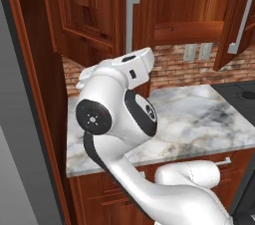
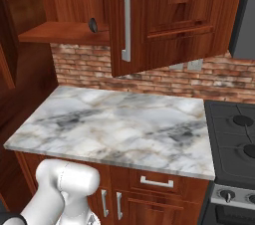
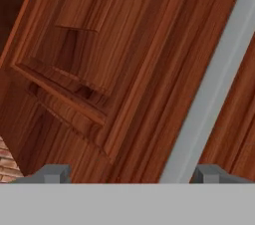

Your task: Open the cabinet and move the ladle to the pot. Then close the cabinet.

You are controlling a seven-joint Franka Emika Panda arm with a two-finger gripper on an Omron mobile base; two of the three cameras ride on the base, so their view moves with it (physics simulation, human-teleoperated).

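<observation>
The gripper (image 3: 130, 171), jaws spread wide and holding nothing, faces the cabinet (image 1: 94, 15) door's silver handle (image 3: 209, 94), while the ladle (image 2: 93, 25) lies about midway back on the inner shelf.

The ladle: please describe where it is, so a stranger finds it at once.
Look at the open wall cabinet above the marble counter. On its bare shelf lies the ladle, a small dark rounded thing beside the door's edge, the shelf's one visible item.
</observation>
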